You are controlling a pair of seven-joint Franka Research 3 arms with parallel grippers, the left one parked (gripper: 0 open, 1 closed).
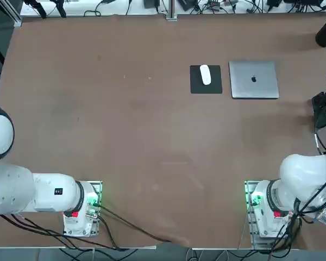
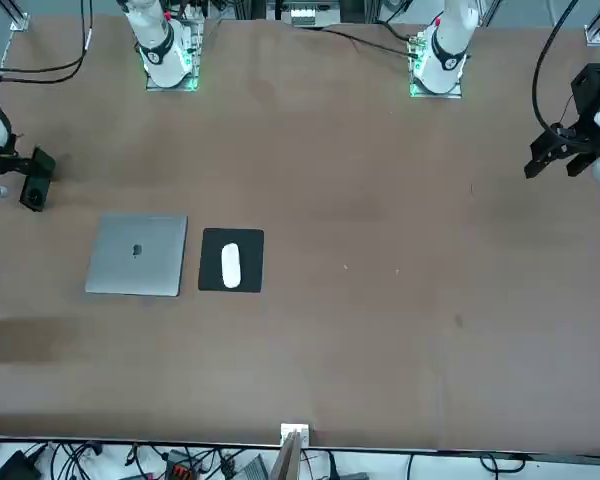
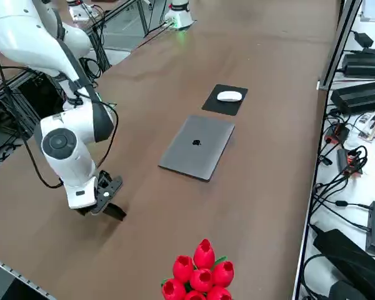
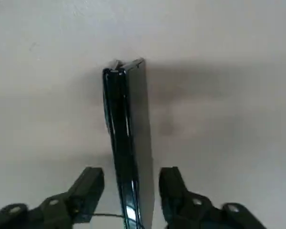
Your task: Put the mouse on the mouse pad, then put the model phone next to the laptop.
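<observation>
The white mouse [image 1: 205, 74] [image 2: 230, 265] [image 3: 229, 96] lies on the black mouse pad [image 1: 198, 86] [image 2: 248, 245] [image 3: 215, 105], which sits beside the closed silver laptop [image 1: 254, 79] [image 2: 137, 255] [image 3: 197, 147]. My right gripper [image 1: 320, 111] [image 2: 30, 188] [image 3: 103, 203] [image 4: 130, 183] is low over the table's right edge, well away from the laptop. The slim dark model phone [image 4: 128, 133] [image 3: 114, 211] runs edge-on between its two fingers [image 4: 88, 186]. A narrow gap shows on each side of the phone, so the gripper is open around it.
A bunch of red tulips [image 3: 200, 275] stands at the table's near right corner. Black boxes [image 3: 362, 94] and cables lie on the floor past the table's far edge. Bare brown table [image 1: 125, 136] stretches between the gripper and the laptop.
</observation>
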